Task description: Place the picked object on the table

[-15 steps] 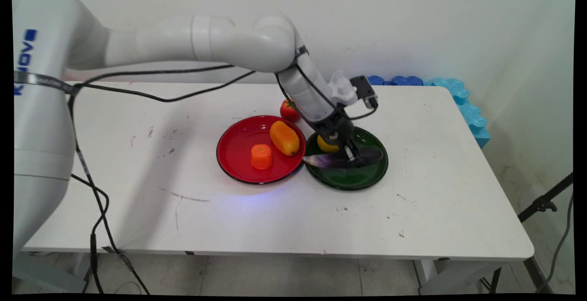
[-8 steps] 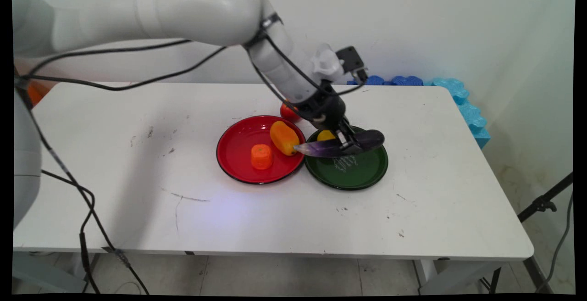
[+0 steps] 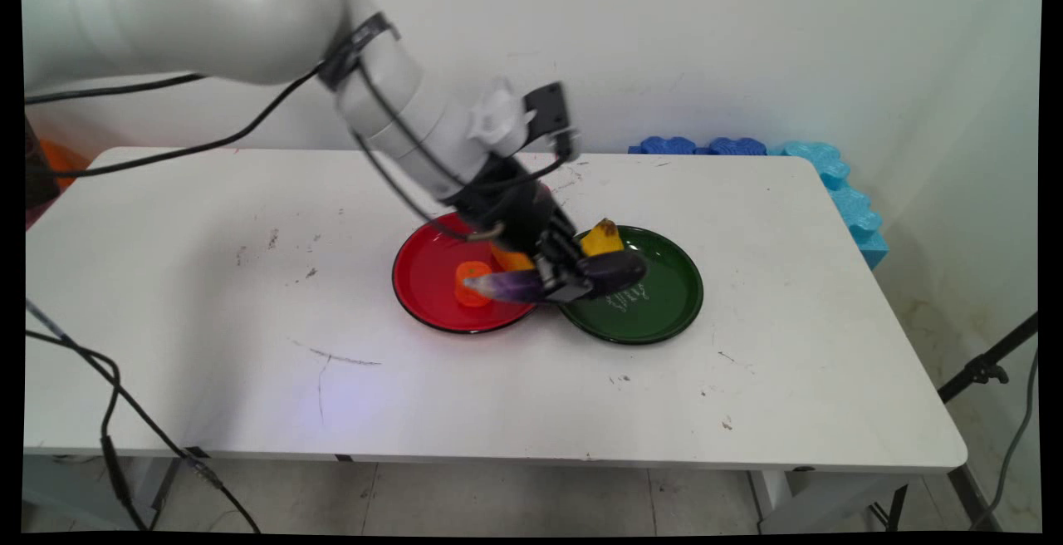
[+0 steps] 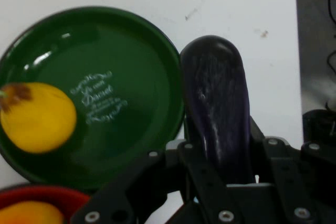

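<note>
Arm link slants down from the 10 o'clock corner of the main view, carrying the tool [image 3: 563,279] above the seam between the red plate [image 3: 423,279] and green plate [image 3: 664,300] on the bench [image 3: 789,296]. Tool is clamped on a purple eggplant [image 3: 556,279], held crosswise and clear of both plates. Yellow fruit [image 3: 601,239] sits at the green plate's 10 o'clock rim; an orange piece [image 3: 471,279] lies in the red plate.

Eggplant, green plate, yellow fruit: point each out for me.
eggplant [image 4: 218,103], hand view, middle of its dark body
green plate [image 3: 664,287], main view, bare inner surface
yellow fruit [image 4: 39,118], hand view, centre of its skin
</note>
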Motion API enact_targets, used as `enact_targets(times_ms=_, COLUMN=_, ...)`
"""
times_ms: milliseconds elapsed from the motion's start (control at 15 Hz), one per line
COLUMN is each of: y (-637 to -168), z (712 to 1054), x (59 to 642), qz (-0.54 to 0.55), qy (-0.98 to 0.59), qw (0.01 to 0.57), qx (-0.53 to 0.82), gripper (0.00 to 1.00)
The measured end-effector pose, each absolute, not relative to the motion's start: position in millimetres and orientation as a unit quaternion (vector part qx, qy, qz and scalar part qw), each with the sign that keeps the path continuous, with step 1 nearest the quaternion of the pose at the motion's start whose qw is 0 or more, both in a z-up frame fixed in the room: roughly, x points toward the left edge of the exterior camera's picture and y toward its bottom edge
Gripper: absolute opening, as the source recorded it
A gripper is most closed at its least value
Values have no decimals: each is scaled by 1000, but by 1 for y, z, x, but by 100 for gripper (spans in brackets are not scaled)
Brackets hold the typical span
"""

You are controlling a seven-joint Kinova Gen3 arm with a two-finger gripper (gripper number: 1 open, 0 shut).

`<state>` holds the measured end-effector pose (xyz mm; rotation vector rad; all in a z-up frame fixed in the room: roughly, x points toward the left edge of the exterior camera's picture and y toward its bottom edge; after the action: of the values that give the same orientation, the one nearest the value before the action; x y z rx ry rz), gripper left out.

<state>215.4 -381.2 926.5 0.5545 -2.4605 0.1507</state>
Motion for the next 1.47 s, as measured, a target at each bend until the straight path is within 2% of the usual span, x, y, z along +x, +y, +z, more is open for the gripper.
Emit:
enact_targets(times_ms=267, y=-354, z=907, x=231, qz=47, qy=-932, qw=301, qx=197, gripper=0)
enact_targets(times_ms=667, y=-324, z=858, x=236, qz=30, qy=-940, qw=290, qx=178, gripper=0)
enact_targets(times_ms=1067, y=-318, z=824, x=230, qz=30, qy=-941, qw=286, qx=180, gripper=0)
enact_targets(times_ms=1467, y=-319, z=805, x=225, qz=34, qy=-940, qw=284, qx=186, gripper=0)
